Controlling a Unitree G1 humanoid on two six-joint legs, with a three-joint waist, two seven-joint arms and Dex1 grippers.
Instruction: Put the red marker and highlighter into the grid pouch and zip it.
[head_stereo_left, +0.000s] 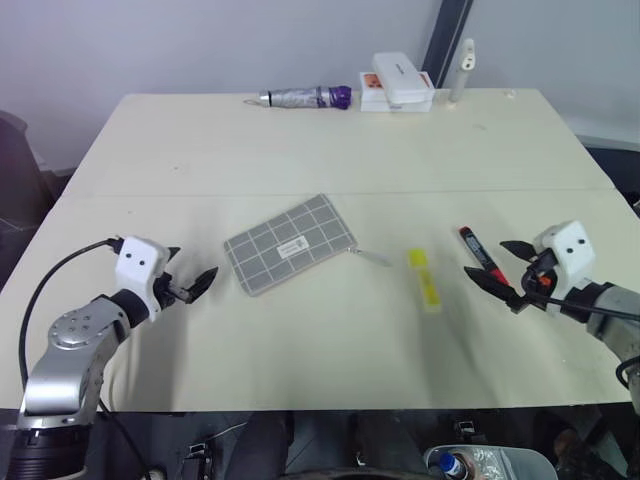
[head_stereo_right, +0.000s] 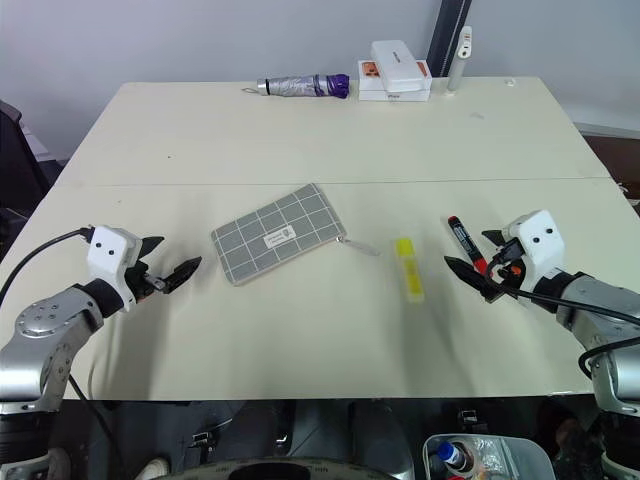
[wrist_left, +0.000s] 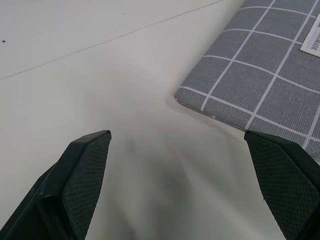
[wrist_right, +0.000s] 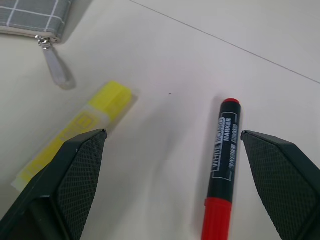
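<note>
Red marker (wrist_right: 221, 157) between right gripper (wrist_right: 175, 185) jaws — wide, empty, left gripper (wrist_left: 180, 185) likewise

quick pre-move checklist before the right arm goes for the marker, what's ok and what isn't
1. Right gripper open: ok, fingers spread wide.
2. Red marker free to grab: ok, lying flat on the table, untouched, just ahead of the fingers.
3. Highlighter clear of the marker: ok, lying apart, between marker and pouch.
4. Grid pouch ready to receive: cannot tell, lies flat and looks zipped; zipper pull faces the highlighter.
5. Left gripper open: ok, beside the pouch's corner, not touching.
</note>
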